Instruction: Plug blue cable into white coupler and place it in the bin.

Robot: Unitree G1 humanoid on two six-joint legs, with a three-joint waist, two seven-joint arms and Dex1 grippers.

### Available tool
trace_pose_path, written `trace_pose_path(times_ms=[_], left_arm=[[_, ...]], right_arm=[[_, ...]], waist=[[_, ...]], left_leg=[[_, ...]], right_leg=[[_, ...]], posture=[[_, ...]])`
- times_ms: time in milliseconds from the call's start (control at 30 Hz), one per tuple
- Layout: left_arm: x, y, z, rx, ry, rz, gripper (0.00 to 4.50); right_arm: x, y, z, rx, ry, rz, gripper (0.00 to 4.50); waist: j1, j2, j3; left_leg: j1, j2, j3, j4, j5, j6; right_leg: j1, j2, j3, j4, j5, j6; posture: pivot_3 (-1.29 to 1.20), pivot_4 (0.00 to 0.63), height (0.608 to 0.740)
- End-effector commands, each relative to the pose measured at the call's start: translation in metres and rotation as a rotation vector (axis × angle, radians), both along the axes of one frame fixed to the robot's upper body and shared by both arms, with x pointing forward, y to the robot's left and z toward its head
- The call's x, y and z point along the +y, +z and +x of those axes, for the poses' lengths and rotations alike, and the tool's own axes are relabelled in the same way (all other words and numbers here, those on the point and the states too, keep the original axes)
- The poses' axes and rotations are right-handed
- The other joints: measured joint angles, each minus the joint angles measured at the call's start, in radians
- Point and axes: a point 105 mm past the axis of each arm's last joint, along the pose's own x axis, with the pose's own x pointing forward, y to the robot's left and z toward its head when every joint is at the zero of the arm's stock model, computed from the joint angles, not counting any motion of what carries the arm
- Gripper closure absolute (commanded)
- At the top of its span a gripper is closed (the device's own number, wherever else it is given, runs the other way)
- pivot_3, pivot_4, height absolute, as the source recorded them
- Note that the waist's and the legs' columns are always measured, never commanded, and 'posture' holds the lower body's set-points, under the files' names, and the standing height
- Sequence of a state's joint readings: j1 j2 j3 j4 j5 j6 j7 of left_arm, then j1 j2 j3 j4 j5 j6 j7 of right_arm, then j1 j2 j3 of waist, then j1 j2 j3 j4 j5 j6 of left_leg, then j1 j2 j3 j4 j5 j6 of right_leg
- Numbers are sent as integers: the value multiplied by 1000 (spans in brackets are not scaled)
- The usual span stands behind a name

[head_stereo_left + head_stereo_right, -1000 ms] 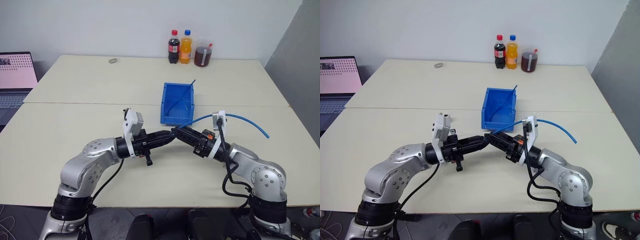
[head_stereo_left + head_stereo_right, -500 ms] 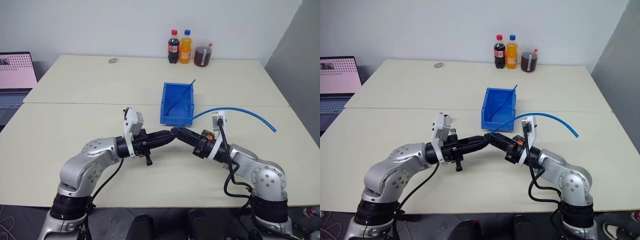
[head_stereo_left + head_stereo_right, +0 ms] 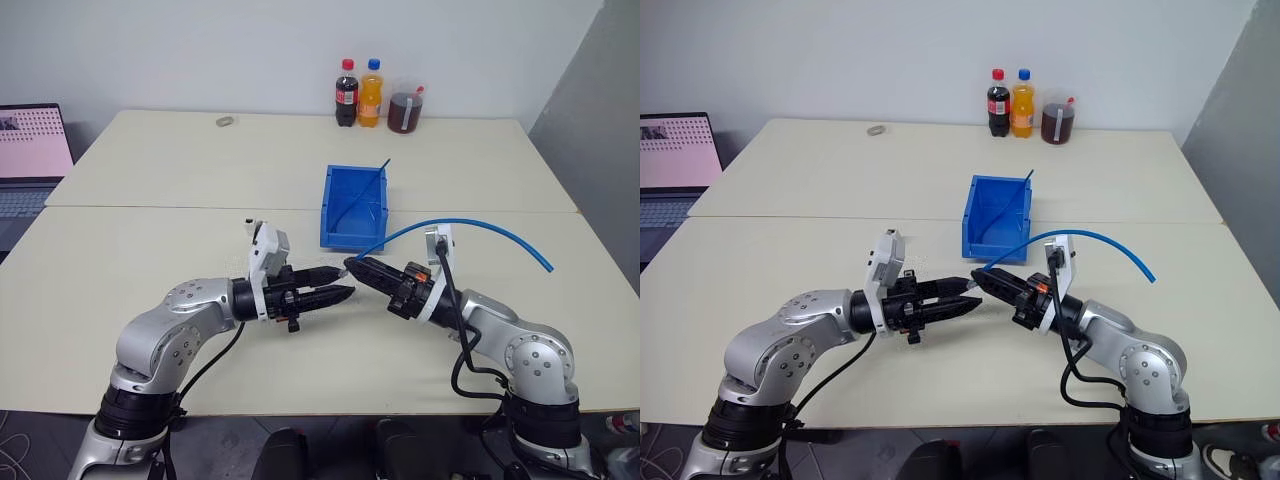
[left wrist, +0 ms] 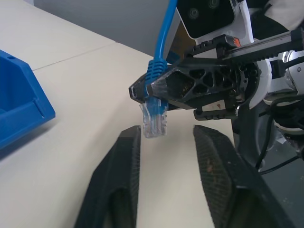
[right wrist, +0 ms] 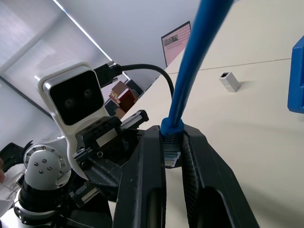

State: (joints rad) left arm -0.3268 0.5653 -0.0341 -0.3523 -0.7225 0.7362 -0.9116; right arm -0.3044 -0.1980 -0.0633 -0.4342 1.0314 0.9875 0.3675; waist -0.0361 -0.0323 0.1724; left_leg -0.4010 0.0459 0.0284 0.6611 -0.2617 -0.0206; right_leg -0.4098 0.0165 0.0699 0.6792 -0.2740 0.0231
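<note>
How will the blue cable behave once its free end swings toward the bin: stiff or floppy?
Probably springy rather than limp: the blue cable holds an arc in the air from the right gripper. Likely light, since a pinch near the plug carries it. Its tail may swing and miss the bin.

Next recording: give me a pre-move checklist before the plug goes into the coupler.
1. Right gripper shut on thin light-blue cable just behind its plug: ok.
2. Small clear plug exposed past the fingers: ok.
3. Left gripper open and empty: ok.
4. Tiny white boxy coupler held for mating: not ok, it lies loose on the table.
5. Blue plastic open-top bin upright: ok.
</note>
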Motion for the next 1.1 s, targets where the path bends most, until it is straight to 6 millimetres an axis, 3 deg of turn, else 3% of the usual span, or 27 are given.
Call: trace_pose_path(times_ms=[33, 267, 300, 467, 667, 833, 1100], left_arm=[[-1, 6, -9, -40, -37, 30, 1608], [24, -11, 4, -61, 132, 102, 58], [28, -14, 6, -67, 165, 117, 0], [56, -30, 18, -96, 384, 175, 0], [102, -45, 58, -170, 883, 302, 0], [114, -40, 82, -159, 1030, 317, 0], [124, -46, 111, -85, 1091, 417, 0]], right_arm=[[0, 6, 1, -53, -8, 0, 4346], [-2, 1, 2, -69, -18, -33, 4346], [-2, 0, 2, -71, -18, -39, 4346], [-4, -5, 2, -82, -18, -73, 4346], [-5, -9, 4, -94, -16, -98, 4346], [-3, -8, 4, -105, 0, -109, 4346], [-3, -8, 5, -114, 1, -117, 4346]], waist=[[0, 0, 0], [0, 0, 0], [0, 0, 0], [0, 0, 0], [4, -1, 1], [6, -2, 2], [4, -3, 2]], left_leg=[[0, 0, 0, 0, 0, 0], [0, 0, 1, -1, 0, 0], [0, 0, 0, -1, 0, 0], [0, 1, 0, -1, 0, 0], [0, 1, 0, 0, 0, 0], [-1, 0, 0, 0, 0, 0], [-1, 0, 0, -1, 0, 0]], right_leg=[[0, 0, 0, 0, 0, 0], [-1, 0, 0, 0, 0, 0], [-1, 0, 0, 0, 0, 0], [-1, -1, 1, 0, 0, 0], [-1, -2, 1, 0, 0, 0], [-1, -2, 0, 0, 0, 0], [-1, -1, -1, 0, 0, 0]], posture=[[0, 150, 740], [0, 150, 740], [0, 150, 740], [0, 150, 740], [0, 150, 740], [0, 150, 740], [0, 150, 740]])
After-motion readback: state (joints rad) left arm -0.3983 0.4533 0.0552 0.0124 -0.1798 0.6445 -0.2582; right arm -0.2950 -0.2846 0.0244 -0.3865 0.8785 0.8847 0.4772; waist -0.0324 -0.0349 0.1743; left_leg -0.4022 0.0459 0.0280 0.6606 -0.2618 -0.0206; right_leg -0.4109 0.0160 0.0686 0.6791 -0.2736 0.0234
